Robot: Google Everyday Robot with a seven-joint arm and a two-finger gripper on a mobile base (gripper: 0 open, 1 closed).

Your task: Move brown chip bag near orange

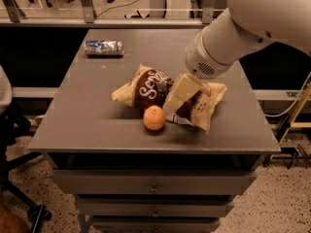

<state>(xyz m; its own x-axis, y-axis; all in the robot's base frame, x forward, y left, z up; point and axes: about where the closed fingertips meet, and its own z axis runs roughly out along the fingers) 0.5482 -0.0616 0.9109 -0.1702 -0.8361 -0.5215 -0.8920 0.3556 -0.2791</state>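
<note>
The brown chip bag (148, 89) lies flat on the grey table (87, 115), near its middle, with white script on its dark centre and tan ends. The orange (154, 118) sits on the table right at the bag's front edge, touching or almost touching it. My gripper (182, 92) hangs from the big white arm (218, 47), which comes in from the upper right. The gripper is directly over the right half of the bag and hides part of it.
A small silver-blue can (104, 47) lies on its side at the table's back left. Drawers (153, 183) sit below the table's front edge. A chair base (19, 198) stands on the floor to the left, and a railing runs behind the table.
</note>
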